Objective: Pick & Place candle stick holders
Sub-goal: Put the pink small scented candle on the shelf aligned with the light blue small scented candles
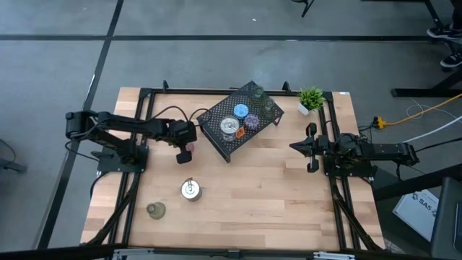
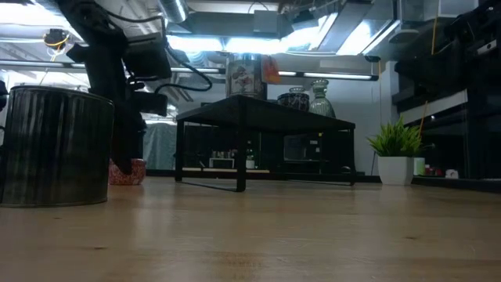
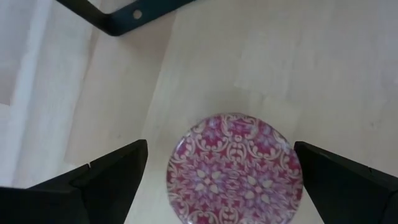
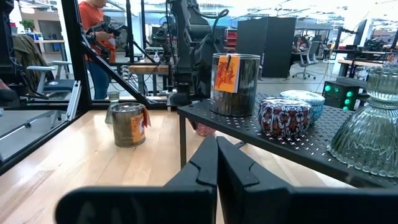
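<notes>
Between my left gripper's [image 3: 221,186] wide-open, empty fingers sits the pink patterned round holder [image 3: 234,168]; my right gripper [image 1: 312,147] waits shut. I judge three holders remain off the black mesh rack [image 1: 216,121].

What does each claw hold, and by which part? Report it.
Nothing is held. The left claw is open, its fingers apart on either side of the pink candle holder on the table. The right claw is shut on nothing.
</notes>
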You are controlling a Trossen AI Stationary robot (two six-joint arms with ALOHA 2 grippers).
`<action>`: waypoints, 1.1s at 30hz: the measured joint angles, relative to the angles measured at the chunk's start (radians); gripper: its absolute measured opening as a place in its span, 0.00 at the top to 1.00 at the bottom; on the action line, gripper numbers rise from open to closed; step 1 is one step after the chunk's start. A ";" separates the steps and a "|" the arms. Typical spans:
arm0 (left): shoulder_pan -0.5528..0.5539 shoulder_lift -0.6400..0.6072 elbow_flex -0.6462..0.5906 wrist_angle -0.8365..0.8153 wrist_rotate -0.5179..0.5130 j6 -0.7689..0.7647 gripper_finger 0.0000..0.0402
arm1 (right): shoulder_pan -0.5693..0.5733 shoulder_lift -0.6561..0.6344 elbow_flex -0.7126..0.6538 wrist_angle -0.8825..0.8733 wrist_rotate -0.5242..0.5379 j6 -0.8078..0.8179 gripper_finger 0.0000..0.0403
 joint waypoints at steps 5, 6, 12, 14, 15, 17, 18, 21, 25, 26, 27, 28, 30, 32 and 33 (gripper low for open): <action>0.000 0.009 0.000 -0.002 0.046 0.000 0.03 | 0.000 0.000 0.000 0.000 0.000 0.000 1.00; 0.000 0.009 0.000 -0.002 0.049 0.000 0.05 | 0.000 0.000 0.000 0.000 0.000 0.000 1.00; 0.001 0.009 0.000 -0.003 0.048 0.002 0.15 | 0.000 0.000 0.000 0.000 0.000 0.000 1.00; 0.001 0.009 0.000 -0.003 0.048 0.002 0.18 | 0.000 0.000 0.000 0.000 0.000 0.000 1.00; 0.001 0.009 0.000 -0.003 0.048 0.002 0.20 | 0.000 0.000 0.000 0.000 0.000 0.000 1.00; 0.001 0.009 0.000 -0.003 0.048 0.003 0.22 | 0.000 0.000 0.000 0.000 0.000 0.000 1.00; 0.001 0.009 0.000 -0.003 0.048 0.003 0.23 | 0.000 0.000 0.000 0.000 0.000 0.000 1.00; 0.001 0.009 0.000 -0.003 0.049 0.009 0.25 | 0.000 0.000 0.000 0.000 0.000 0.000 1.00; 0.001 0.009 0.000 -0.003 0.049 0.010 0.25 | 0.000 0.000 0.000 0.000 0.000 0.000 1.00; 0.001 0.009 0.000 -0.003 0.049 0.010 0.25 | 0.000 0.000 0.000 0.000 0.000 0.000 1.00; 0.001 0.009 0.000 -0.003 0.049 0.010 0.25 | 0.000 0.000 0.000 0.000 0.000 0.000 1.00; 0.001 0.009 0.000 -0.003 0.049 0.010 0.25 | 0.000 0.000 0.000 0.000 0.000 0.000 1.00; 0.001 0.009 0.000 -0.003 0.050 0.010 0.25 | 0.000 0.000 0.000 0.000 0.000 0.000 1.00; 0.001 0.007 0.001 -0.008 0.053 0.010 0.25 | 0.000 0.000 0.000 0.000 0.000 0.000 1.00; 0.001 0.006 0.006 -0.023 0.057 0.009 0.25 | 0.000 0.000 0.000 0.000 0.000 0.000 1.00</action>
